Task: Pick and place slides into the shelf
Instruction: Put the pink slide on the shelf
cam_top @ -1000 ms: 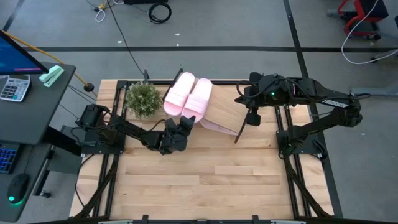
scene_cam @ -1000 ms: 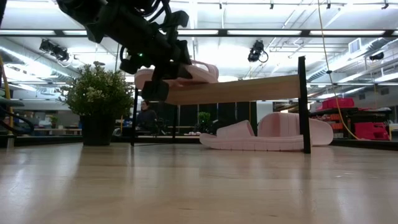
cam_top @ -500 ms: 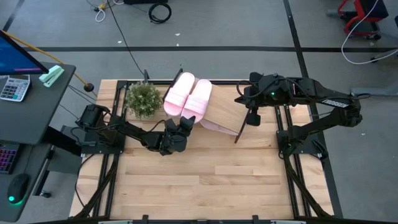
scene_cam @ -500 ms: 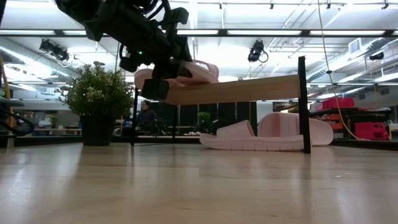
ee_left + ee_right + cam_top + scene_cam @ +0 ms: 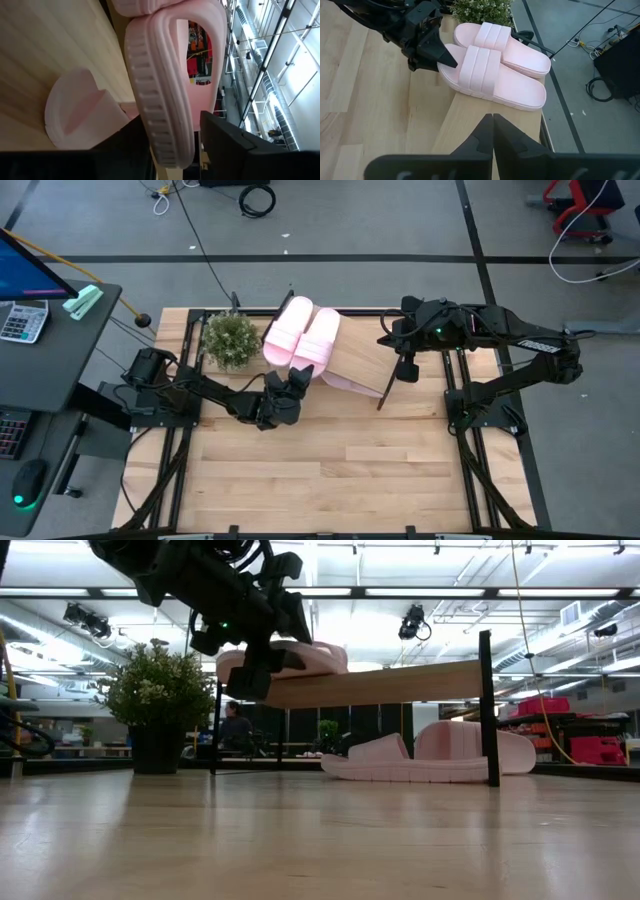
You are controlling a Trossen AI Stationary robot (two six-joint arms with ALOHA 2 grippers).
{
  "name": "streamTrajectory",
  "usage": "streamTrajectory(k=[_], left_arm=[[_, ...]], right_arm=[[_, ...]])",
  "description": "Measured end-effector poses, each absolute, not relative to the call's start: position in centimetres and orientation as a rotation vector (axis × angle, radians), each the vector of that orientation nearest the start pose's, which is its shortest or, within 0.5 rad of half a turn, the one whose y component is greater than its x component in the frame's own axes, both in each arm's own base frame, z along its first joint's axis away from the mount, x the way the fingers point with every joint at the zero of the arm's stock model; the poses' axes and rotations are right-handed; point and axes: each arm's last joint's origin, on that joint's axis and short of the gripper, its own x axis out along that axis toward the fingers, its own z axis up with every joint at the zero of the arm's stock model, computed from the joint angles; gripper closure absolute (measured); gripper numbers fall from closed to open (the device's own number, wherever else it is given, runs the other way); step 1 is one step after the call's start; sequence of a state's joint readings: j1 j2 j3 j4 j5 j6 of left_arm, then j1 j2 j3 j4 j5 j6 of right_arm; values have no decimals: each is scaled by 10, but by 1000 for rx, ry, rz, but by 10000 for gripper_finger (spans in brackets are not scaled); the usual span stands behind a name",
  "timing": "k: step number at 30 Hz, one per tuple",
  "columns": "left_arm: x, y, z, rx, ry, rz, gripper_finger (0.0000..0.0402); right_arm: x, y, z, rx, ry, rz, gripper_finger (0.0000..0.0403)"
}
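Two pink slides [image 5: 303, 332] lie side by side on the left part of the slanted shelf [image 5: 358, 352]. The left gripper [image 5: 297, 379] is at the near end of the right one [image 5: 492, 80], with a finger on each side of its toe. Two more slides [image 5: 432, 756] lie on the counter [image 5: 320, 460] under the shelf. The right gripper [image 5: 406, 368] hangs by the shelf's right side, fingers closed and empty. A small plant [image 5: 231, 338] stands to the left.

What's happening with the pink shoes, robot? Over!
Left gripper part open around second slide's toe at the shelf. Right gripper shut, empty, above the shelf. Two slides on the table beneath. Nothing in the way.
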State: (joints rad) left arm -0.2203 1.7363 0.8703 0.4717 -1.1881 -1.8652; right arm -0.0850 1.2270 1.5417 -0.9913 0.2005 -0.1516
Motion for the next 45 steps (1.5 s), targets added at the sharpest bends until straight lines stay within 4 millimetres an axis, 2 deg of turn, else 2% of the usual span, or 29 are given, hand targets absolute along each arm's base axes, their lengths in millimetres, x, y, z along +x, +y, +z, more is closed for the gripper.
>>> streamTrajectory(k=[18,34,38,45], left_arm=[[338,-47,185,-1385,-617,921,179],[336,-59,183,-1385,-511,880,145],[335,-67,183,-1377,-491,862,147],[333,-96,194,-1330,-479,812,147]], right_arm=[[219,-24,424,-184,704,-222,393],[219,-24,424,-175,708,-196,392],[217,-23,423,-172,722,-183,394],[207,-22,425,-166,736,-167,391]])
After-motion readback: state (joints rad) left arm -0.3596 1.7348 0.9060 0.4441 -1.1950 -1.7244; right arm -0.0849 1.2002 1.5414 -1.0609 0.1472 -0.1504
